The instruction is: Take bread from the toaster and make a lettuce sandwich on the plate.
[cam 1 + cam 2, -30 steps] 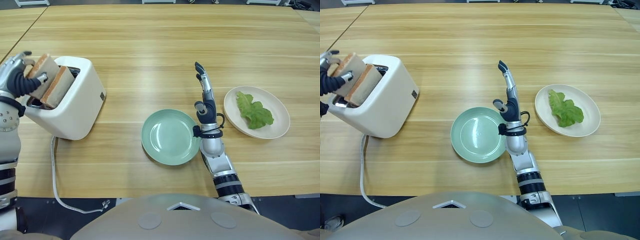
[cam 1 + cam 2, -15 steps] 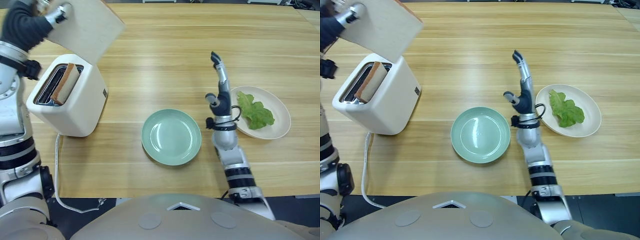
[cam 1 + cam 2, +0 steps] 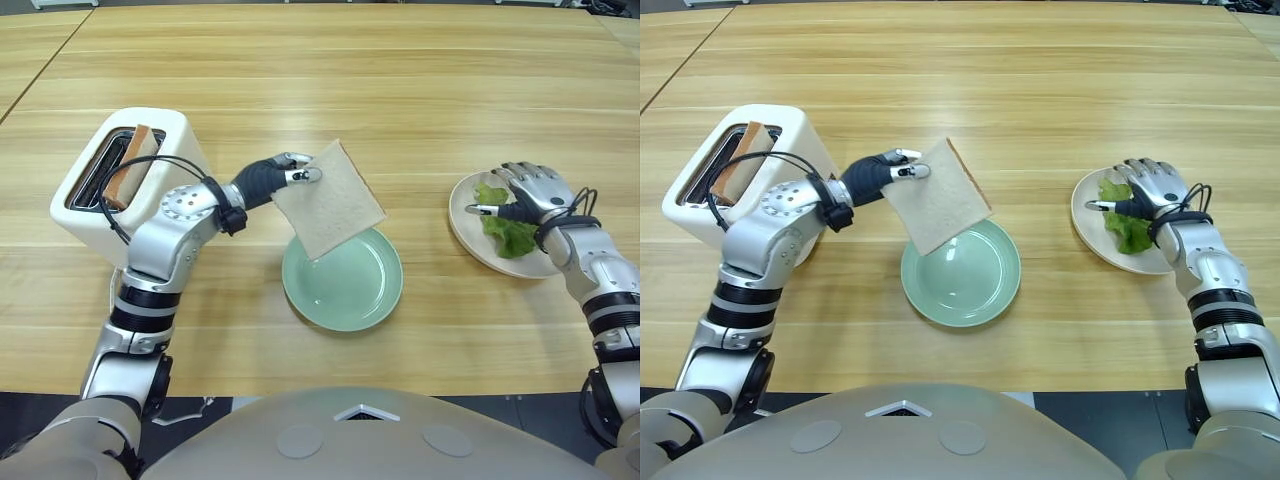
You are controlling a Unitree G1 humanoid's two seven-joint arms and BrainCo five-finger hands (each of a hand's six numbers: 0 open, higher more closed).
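Here the bread slice (image 3: 328, 200) is tilted in the air over the green plate (image 3: 350, 295), covering its rim at about 11 o'clock. The left hand (image 3: 272, 178) pinches the slice at its 10 o'clock corner, fingers closed on the edge. The green plate sits on the tabletop (image 3: 330, 80). At 9 to 10 o'clock from it stands the white toaster (image 3: 172, 135), with a second slice (image 3: 128, 167) upright in one slot. At 3 o'clock from the green plate lies a cream plate (image 3: 470, 228) holding the lettuce (image 3: 510, 238). The right hand (image 3: 535, 188) hovers palm down over the lettuce, fingers spread wide and holding nothing; contact cannot be told.
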